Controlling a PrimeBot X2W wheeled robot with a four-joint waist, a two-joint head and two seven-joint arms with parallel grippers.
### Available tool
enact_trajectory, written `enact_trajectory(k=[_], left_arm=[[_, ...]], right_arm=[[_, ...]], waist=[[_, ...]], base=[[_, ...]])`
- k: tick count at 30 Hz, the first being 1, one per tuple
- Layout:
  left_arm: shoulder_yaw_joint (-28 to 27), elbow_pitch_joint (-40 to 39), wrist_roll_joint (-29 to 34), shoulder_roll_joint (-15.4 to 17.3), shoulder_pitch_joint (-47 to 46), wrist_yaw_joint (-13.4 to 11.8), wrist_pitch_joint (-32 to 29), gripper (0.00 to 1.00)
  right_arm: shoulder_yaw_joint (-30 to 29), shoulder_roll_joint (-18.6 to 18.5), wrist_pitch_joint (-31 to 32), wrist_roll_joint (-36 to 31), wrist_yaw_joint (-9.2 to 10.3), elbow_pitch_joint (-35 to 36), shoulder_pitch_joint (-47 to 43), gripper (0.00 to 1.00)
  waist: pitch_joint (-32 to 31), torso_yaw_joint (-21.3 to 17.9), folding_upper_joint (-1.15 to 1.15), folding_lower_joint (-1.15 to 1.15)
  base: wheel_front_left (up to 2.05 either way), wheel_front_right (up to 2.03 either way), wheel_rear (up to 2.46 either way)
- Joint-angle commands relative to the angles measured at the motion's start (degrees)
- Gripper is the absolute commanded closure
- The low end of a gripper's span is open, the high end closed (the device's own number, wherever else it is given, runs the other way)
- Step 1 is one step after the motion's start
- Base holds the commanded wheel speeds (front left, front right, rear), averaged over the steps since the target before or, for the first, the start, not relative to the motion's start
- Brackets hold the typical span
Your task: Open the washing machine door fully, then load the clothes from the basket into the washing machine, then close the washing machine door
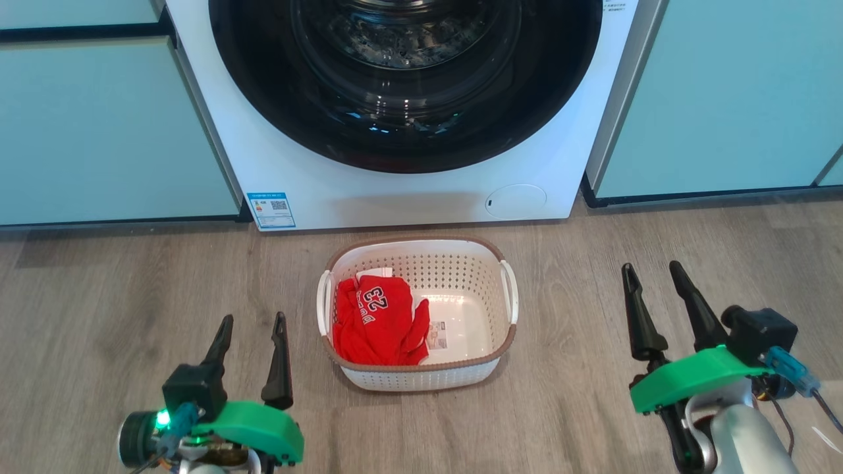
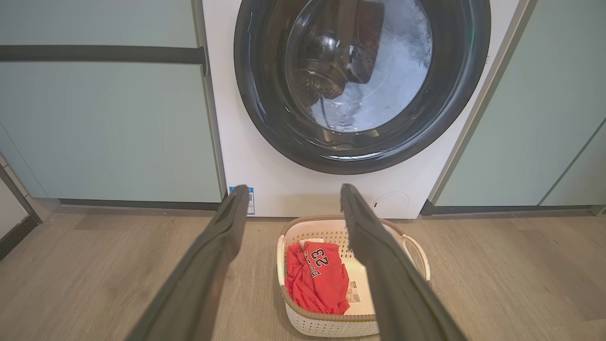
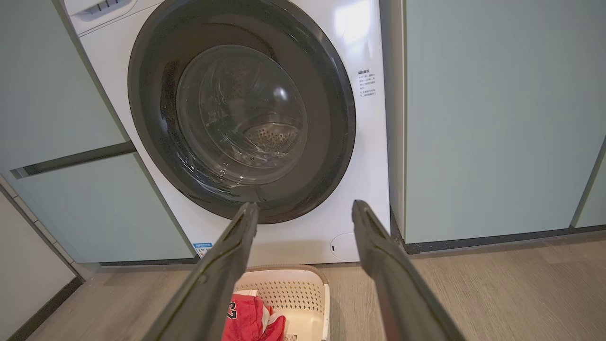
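The left gripper [image 1: 253, 318] and right gripper [image 1: 652, 265] each have two long tapered black fingers [image 1: 278, 359] on a bright green plastic mount [image 1: 685, 376]. The rounded forearm [image 1: 747, 438] is silver-grey.

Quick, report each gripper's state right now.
Left gripper: open, holding nothing.
Right gripper: open, holding nothing.

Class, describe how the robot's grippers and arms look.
Each has two long, dark, tapering fingers on a green mount. Left gripper: black block, glowing green light. Right gripper: black block, blue connector, thin cables, silvery forearm.
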State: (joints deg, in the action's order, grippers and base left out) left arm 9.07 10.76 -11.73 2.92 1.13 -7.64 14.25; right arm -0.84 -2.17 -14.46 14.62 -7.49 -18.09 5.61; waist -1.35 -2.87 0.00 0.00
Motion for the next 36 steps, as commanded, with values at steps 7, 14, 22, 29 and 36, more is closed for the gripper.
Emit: enact_trajectory(k=[7, 14, 22, 29, 36], left_arm=[[-2.4, -1.1, -0.7, 0.0, -2.6, 0.6, 0.7, 0.00], [-2.6, -1.3, -2.1, 0.0, -2.4, 1.3, 0.7, 0.00], [-3.1, -1.1, -2.7, 0.0, -2.2, 3.1, 0.7, 0.00], [-3.3, -1.1, -2.6, 0.0, -2.2, 3.3, 0.7, 0.00], [-3.1, -1.0, -2.5, 0.0, -2.4, 3.3, 0.7, 0.00]], right_arm=[[1.6, -0.7, -0.5, 0.2, 0.00, 0.8, 3.8, 0.00], [1.3, -0.7, -0.5, 0.2, 0.00, 1.0, 3.7, 0.00], [1.4, -0.7, -0.5, 0.4, 0.00, 1.2, 3.6, 0.00], [1.4, -0.7, -0.5, 0.7, 0.00, 1.2, 3.7, 0.00], [1.6, -0.7, -0.5, 0.6, 0.00, 0.9, 3.7, 0.00]], waist=[[0.1, -0.2, 0.00, 0.00], [-0.1, 0.1, 0.00, 0.00], [-0.1, 0.0, 0.00, 0.00], [0.1, -0.3, 0.00, 0.00], [0.2, -0.5, 0.00, 0.00]], base=[[0.00, 0.00, 0.00], [0.00, 0.00, 0.00], [0.03, 0.03, -0.07], [0.58, 0.58, -1.17], [1.11, 1.11, -2.21]])
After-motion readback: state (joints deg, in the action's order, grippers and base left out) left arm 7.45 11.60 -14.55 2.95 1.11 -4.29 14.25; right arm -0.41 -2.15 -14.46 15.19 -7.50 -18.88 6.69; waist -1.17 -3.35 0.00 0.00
